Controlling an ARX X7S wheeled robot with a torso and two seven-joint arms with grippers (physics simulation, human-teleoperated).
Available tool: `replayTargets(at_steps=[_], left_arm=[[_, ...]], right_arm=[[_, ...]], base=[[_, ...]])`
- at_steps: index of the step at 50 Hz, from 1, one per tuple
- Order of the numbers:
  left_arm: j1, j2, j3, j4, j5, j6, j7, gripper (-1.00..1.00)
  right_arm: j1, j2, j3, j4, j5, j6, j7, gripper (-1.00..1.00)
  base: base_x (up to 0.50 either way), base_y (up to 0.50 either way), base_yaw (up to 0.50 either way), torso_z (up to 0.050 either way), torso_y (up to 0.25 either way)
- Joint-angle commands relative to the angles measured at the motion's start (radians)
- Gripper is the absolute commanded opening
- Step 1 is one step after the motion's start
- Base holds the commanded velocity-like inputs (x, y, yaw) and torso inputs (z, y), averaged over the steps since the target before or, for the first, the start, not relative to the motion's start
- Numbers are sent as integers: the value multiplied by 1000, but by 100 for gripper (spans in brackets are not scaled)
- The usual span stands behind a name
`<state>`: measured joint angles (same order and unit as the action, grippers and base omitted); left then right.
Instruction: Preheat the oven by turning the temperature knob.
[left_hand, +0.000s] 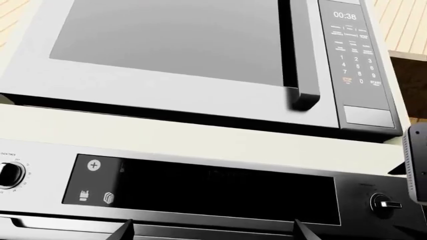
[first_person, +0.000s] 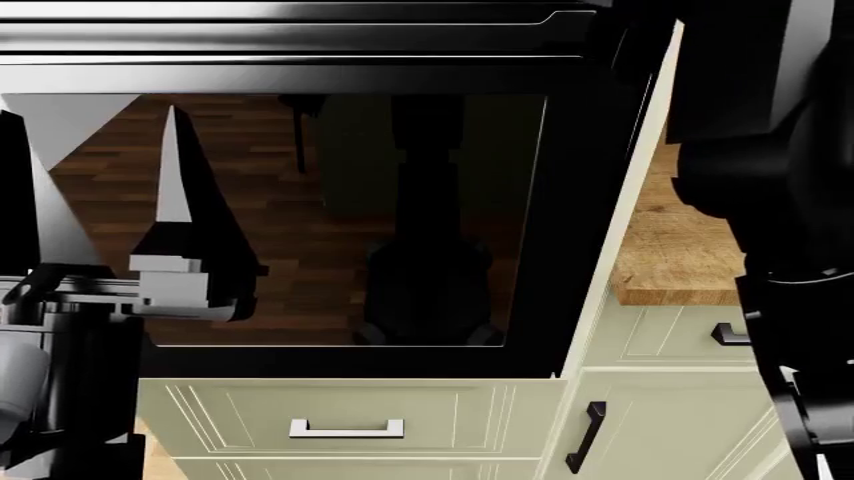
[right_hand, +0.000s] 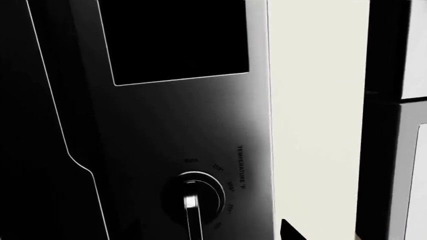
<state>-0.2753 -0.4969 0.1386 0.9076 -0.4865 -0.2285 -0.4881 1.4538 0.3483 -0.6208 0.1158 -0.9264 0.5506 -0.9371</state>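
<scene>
Above the oven's control panel, the left wrist view shows you a microwave on a pale shelf. On that panel the temperature knob sits at the far end from the timer knob, and a dark corner of the right arm hangs just beside it. The left gripper's jaws are mostly out of this view; only two dark tips show, spread apart.

From the head view, the oven fills the frame below that panel, its glass door reflecting the floor. The left gripper stands open in front of the glass, holding nothing. The right arm blocks the side by the wooden surface; its jaws are hidden.

In the right wrist view, the temperature knob is close, with markings ringed around it. A small dark tip shows beside the panel's edge, but I cannot tell whether the right jaws are released or clenched.

Your risk: approaching off-centre, so the jaws slide off the knob's narrow handle or scrape the panel. Don't drift toward the timer knob either.
</scene>
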Motion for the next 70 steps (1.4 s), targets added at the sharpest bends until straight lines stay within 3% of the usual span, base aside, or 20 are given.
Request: replayTargets(at_steps=[1,20,21,53,70], left_arm=[[0,-5,0,3,-3,1,-6,100],[-1,-9,5,0,-3,6,-10,100],[-1,-9,6,0,-2,6,-10,100],[-11,-9,23,-18,3,15,-13,100],[-12,-14,21,-27,-3,19,-17,100]], right_arm=[[-1,-2,-3,12,2,-1,12,100],[-7,0,0,36,9,-6,42,100],[-5,2,-1,35,8,-7,42,-100],[2,13,-8,24,5,-3,35,-100],[28,-21,7,120,24,-7,107,-100]], base=[[0,0,0,0,0],[0,0,0,0,0],[0,0,0,0,0],[0,0,0,0,0],[1,0,0,0,0]])
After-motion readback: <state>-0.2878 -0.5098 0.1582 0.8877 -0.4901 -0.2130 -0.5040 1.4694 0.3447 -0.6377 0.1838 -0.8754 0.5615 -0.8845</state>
